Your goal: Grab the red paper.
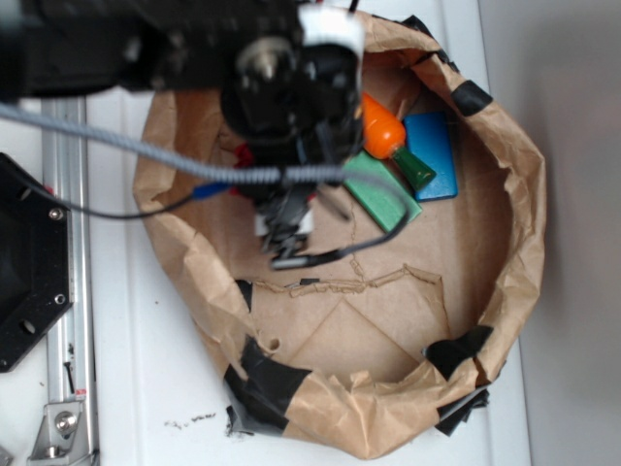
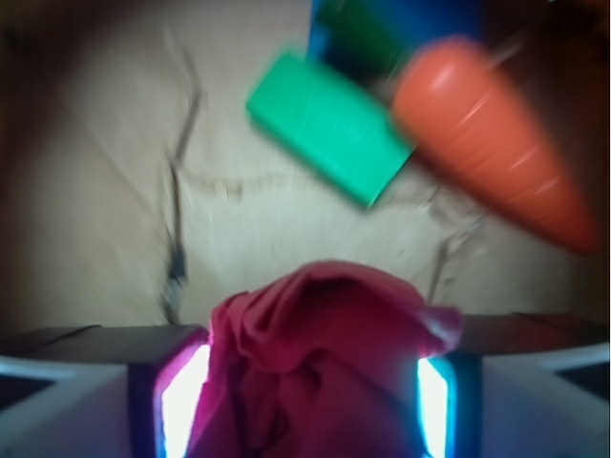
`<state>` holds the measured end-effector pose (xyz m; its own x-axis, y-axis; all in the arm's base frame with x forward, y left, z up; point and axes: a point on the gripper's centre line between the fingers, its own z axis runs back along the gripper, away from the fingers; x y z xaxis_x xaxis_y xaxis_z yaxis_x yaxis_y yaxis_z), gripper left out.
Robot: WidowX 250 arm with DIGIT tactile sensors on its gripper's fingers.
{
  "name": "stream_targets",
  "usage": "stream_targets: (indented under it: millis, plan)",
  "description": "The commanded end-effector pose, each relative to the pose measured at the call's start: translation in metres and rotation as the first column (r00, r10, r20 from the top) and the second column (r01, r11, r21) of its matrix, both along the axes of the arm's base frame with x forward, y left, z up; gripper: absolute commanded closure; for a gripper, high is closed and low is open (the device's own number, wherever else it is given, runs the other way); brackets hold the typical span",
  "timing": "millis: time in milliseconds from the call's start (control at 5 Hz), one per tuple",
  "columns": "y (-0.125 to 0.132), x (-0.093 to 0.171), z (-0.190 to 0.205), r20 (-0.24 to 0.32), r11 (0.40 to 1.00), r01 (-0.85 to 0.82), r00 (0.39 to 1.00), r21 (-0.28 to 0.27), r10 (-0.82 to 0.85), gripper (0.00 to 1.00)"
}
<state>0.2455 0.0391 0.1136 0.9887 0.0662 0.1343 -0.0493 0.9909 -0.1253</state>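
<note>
Grip: gripper (image 2: 310,401) fingers pinch the red paper (image 2: 320,363) on both sides.
Advice: keep squeezing, lift straight, avoiding green block (image 2: 329,127) beyond.

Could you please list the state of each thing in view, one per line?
red paper: crumpled, between the hand's fingers
hand: fingers on both sides of the paper; full closure unclear
toy carrot: lying free, tilted
green block: lying flat, untouched
blue block: lying flat under the carrot's stem
paper bag: open, sides rolled down
</note>
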Motion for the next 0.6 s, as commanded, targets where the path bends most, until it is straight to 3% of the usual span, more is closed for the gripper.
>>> stream_targets:
  millis: [0, 200, 400]
  plan:
    - [-0.009, 0.014, 0.055, -0.002, 0.966, -0.221, 0.975, -0.134, 0.223, 1.00]
    - [-0.015, 0.016, 0.043, -0.074, 0.932, -0.347, 0.938, -0.109, 0.340, 1.00]
    - [-0.011, 0.019, 0.030, -0.076, 0.919, -0.380, 0.925, -0.103, 0.373, 1.00]
